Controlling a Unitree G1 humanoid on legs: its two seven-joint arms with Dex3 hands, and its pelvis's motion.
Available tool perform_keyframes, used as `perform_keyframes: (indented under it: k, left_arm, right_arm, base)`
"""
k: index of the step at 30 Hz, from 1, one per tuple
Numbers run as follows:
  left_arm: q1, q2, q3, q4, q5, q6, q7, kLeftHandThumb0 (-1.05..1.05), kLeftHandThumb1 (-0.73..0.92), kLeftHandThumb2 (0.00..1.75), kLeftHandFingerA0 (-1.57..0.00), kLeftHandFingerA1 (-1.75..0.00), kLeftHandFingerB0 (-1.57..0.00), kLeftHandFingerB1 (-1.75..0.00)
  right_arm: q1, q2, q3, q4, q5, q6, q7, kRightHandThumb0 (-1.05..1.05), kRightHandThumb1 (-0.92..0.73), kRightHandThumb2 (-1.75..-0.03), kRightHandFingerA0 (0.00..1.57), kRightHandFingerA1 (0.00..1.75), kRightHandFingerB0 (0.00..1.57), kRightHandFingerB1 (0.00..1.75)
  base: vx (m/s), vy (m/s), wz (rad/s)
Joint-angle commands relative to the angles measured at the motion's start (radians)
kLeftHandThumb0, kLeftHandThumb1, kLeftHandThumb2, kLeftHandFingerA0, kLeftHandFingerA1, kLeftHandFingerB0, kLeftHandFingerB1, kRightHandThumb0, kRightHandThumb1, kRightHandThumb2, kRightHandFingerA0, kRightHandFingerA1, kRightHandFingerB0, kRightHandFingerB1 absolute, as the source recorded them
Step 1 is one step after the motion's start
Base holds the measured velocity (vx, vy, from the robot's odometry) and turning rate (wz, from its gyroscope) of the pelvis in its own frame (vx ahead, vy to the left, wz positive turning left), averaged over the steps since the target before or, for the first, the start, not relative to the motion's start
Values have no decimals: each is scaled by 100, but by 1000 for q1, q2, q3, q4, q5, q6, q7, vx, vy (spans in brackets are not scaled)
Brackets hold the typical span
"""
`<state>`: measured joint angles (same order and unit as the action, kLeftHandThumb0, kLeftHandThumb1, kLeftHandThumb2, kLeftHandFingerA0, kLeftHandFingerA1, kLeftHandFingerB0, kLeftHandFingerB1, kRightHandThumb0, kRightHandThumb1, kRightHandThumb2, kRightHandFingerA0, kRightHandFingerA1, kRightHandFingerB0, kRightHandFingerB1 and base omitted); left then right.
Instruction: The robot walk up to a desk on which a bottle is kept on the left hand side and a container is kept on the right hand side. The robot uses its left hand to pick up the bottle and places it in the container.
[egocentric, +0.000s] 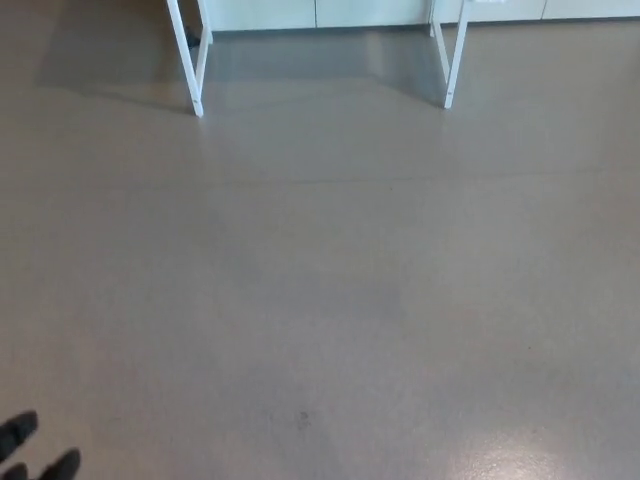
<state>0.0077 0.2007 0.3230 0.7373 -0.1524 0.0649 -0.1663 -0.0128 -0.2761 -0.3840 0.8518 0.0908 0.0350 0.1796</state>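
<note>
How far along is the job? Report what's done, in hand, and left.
Done: nothing visible. In hand: the approach; only the white metal desk legs show far across the bare grey floor, with the black left hand at the bottom corner. Left: reaching the desk, picking up the bottle, placing it in the container; neither is in view.

No text or label can be read.

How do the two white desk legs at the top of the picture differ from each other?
The left desk leg stands nearer picture centre-left and slants down to the right; the right desk leg slants down to the left. The left one's foot reaches slightly lower in the picture. Both are white, thin, and stand on the grey floor.
</note>
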Motion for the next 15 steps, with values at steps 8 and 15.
perform_keyframes:
  k: [8,15]
  left_arm:
    - [-63,26,216,-123,-308,186,-181,-18,66,62,-22,-32,-19,-30]
    - [-49,27,227,-124,-309,203,-205,-14,66,60,-31,-33,-19,-28]
  right_arm:
    - [-43,-15,-259,-50,328,72,232,-36,-29,-49,65,52,50,44]
    - [-21,-3,-269,-33,319,56,255,-38,-29,-49,67,52,53,45]
  base:
    - [243,348,-15]
    - [235,32,6]
